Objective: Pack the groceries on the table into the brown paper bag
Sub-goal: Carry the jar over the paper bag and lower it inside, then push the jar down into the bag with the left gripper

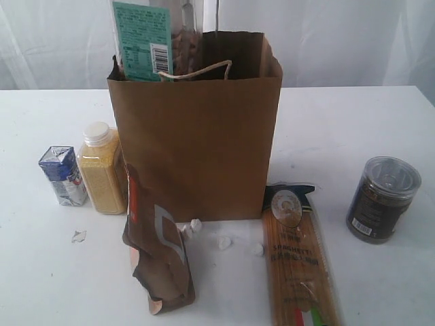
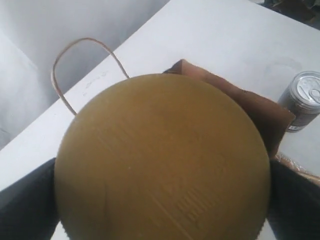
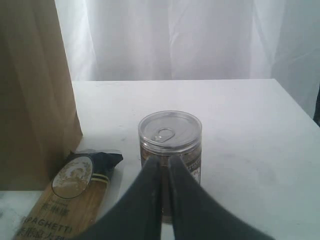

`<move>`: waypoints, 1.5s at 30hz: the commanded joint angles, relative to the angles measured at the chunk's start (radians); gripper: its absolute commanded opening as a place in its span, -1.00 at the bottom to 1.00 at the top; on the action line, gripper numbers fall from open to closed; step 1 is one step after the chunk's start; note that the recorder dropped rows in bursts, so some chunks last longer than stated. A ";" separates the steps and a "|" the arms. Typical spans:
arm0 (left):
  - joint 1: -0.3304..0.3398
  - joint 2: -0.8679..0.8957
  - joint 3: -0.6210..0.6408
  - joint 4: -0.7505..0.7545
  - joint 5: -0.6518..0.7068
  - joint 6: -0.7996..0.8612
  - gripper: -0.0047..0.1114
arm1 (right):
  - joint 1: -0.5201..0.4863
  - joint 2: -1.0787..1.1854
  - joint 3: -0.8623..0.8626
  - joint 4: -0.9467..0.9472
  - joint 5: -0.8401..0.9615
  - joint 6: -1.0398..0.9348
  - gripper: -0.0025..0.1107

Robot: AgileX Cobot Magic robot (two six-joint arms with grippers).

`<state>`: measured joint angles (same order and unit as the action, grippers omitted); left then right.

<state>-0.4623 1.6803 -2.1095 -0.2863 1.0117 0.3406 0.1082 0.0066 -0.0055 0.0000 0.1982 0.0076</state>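
Bright, diffuse light — slightly soft.

The left part of the mouth of the brown paper bag point(image 1: 197, 149), at upper centre of the exterior view, is taken up by the clear jar point(image 1: 143, 37). The right part is left open, with a twisted handle point(image 1: 204, 70) draped near the middle of the rim.

The bag's left wall is shut off by the yellow-filled bottle point(image 1: 100, 170) just beside it and the small carton point(image 1: 62, 175) next to that. The lower left front corner is blocked by the foil pouch point(image 1: 156, 244). The spaghetti packet point(image 1: 296, 258) is laid just beside the lower right corner. The strip between these two is strewn with white crumbs point(image 1: 223, 242).

The dark jar point(image 1: 382, 199) at the right is ringed by bare table point(image 1: 367, 122), and wide room is offered at upper right.
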 commanded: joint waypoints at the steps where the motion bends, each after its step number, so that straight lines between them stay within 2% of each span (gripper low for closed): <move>1: -0.003 -0.011 0.097 -0.020 -0.051 -0.005 -0.92 | 0.001 -0.007 0.006 -0.007 -0.013 -0.008 -0.86; 4: -0.003 -0.011 0.183 -0.056 -0.112 0.003 -0.92 | 0.001 -0.007 0.006 -0.007 -0.013 -0.008 -0.86; 8: -0.003 -0.011 0.225 -0.098 -0.133 0.026 -0.92 | 0.001 -0.007 0.006 -0.007 -0.013 -0.008 -0.86; 22: -0.003 -0.011 0.455 -0.105 -0.261 0.060 -0.92 | 0.001 -0.007 0.006 -0.007 -0.013 -0.008 -0.86; 36: -0.003 -0.015 0.508 -0.132 -0.318 0.069 -0.92 | 0.001 -0.007 0.006 -0.007 -0.013 -0.008 -0.86; 43: -0.004 -0.021 0.501 -0.143 -0.227 0.069 -0.92 | 0.001 -0.007 0.006 -0.007 -0.013 -0.008 -0.86; 45: -0.010 -0.050 0.502 -0.143 -0.242 0.084 -0.92 | 0.001 -0.007 0.006 -0.007 -0.013 -0.008 -0.86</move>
<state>-0.4656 1.6719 -1.6034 -0.3982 0.7660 0.4118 0.1082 0.0066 -0.0055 0.0000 0.1982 0.0076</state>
